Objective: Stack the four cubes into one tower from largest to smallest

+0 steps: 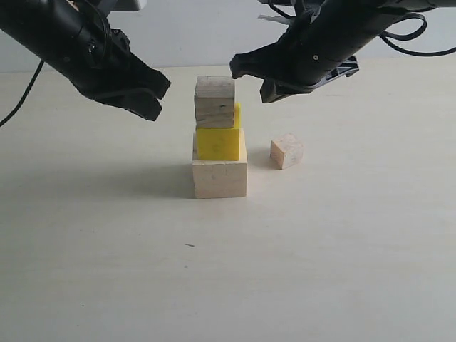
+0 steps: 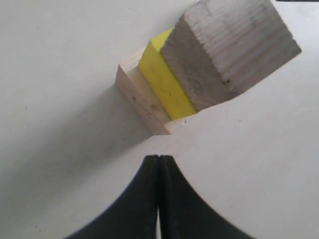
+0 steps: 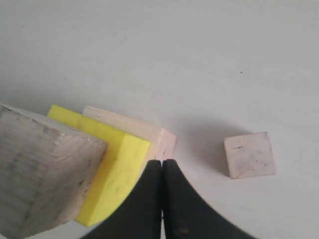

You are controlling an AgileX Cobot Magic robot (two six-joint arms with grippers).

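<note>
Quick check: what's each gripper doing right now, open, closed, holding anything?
Left gripper: closed, holding nothing.
Right gripper: closed, holding nothing.

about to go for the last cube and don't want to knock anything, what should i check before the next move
1. The tower stands: ok, plywood cube on yellow cube on pale cube.
2. The small tan cube is reachable: ok, alone on the table, apart from the tower.
3. The right hand is ready to pick: not ok, jaws shut.
4. The left hand is clear of the tower: ok, shut, raised beside it.
5. Layers centred: cannot tell.
</note>
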